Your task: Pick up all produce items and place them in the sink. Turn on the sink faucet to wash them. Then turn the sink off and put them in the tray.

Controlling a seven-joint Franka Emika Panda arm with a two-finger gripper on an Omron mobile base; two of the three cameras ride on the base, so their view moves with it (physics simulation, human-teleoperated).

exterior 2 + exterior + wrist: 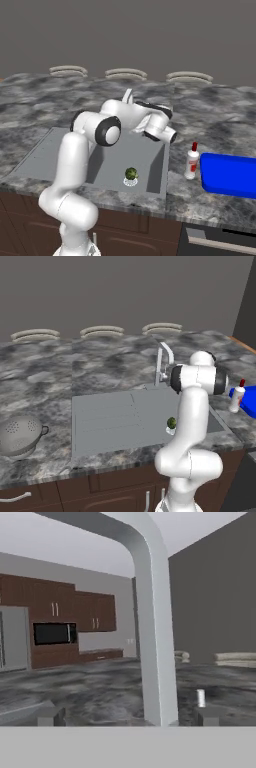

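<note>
Broccoli floret (131, 173) in sink (60, 152) basin. Gripper (128, 716) wide open, empty, at faucet (152, 627). Washing, tray (230, 175) transfer pending.

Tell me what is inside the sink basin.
One broccoli floret sits in the sink by the round white drain. The arm hides the basin's left part.

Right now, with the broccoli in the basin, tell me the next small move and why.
Probably ease the open end effector forward toward the faucet lever to start the water. The broccoli already sits by the drain in the sink, and the hand view shows the faucet's neck rising between the spread fingertips, apparently not yet gripped.
</note>
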